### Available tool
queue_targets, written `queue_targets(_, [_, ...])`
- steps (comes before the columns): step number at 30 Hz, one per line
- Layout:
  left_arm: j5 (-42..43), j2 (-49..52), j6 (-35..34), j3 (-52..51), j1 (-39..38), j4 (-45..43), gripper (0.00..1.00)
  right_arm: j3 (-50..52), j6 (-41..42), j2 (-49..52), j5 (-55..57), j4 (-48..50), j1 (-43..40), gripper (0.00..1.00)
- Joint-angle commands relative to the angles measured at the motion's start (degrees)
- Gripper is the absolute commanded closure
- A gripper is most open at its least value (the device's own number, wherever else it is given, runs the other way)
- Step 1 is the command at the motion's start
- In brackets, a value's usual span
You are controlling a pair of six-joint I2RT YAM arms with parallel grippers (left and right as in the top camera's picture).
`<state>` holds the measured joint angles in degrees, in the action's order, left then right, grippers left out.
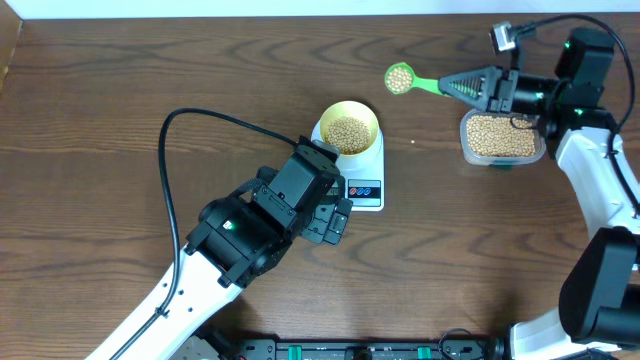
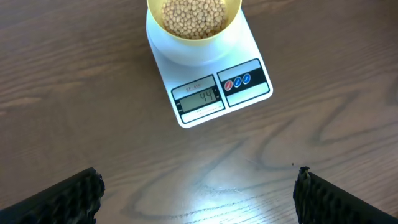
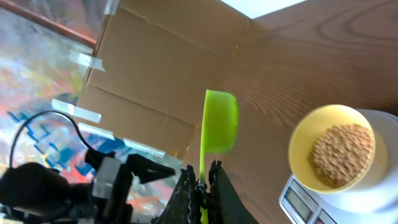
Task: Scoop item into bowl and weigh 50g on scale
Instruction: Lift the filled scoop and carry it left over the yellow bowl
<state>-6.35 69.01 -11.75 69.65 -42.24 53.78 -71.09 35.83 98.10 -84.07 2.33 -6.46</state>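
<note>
A pale yellow bowl [image 1: 348, 128] partly filled with beige beans [image 1: 348, 134] sits on the white scale [image 1: 370, 188]. In the left wrist view the scale [image 2: 214, 93] shows 44 on its display, with the bowl [image 2: 193, 18] above it. My right gripper [image 1: 452, 86] is shut on the handle of a green scoop [image 1: 400, 78] that holds beans, up and to the right of the bowl. In the right wrist view the scoop [image 3: 219, 123] stands left of the bowl [image 3: 333, 146]. My left gripper [image 2: 198, 194] is open and empty, just in front of the scale.
A clear plastic tub [image 1: 501, 137] full of beans stands at the right under my right arm. A black cable [image 1: 190, 120] loops over the table left of the scale. A cardboard sheet [image 3: 161, 68] stands at the table's left edge.
</note>
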Motion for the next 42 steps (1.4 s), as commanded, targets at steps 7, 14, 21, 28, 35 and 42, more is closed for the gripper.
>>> queue_targets(7, [-0.59, 0.11, 0.74, 0.66, 0.17, 0.17, 0.00, -0.09, 4.85, 0.70, -0.48, 4.13, 4.11, 0.99])
queue_targets(14, [-0.59, 0.11, 0.74, 0.66, 0.17, 0.17, 0.00, -0.09, 0.04, 0.70, -0.09, 4.11, 7.48, 0.99])
queue_targets(21, [-0.59, 0.11, 0.76, 0.66, 0.17, 0.17, 0.00, -0.09, -2.86, 1.42, -0.02, 3.98, 7.96, 0.99])
queue_targets(28, [-0.59, 0.11, 0.76, 0.66, 0.17, 0.17, 0.00, -0.09, -7.85, 1.66, 1.44, 1.18, 8.02, 0.99])
queue_targets(35, [-0.57, 0.11, 0.74, 0.66, 0.17, 0.17, 0.00, -0.09, -19.54, 1.68, 6.27, -11.76, 8.09, 0.99])
queue_targets(42, [-0.57, 0.11, 0.74, 0.66, 0.17, 0.17, 0.00, -0.09, -23.87, 1.68, 10.95, -16.17, 9.90, 0.99])
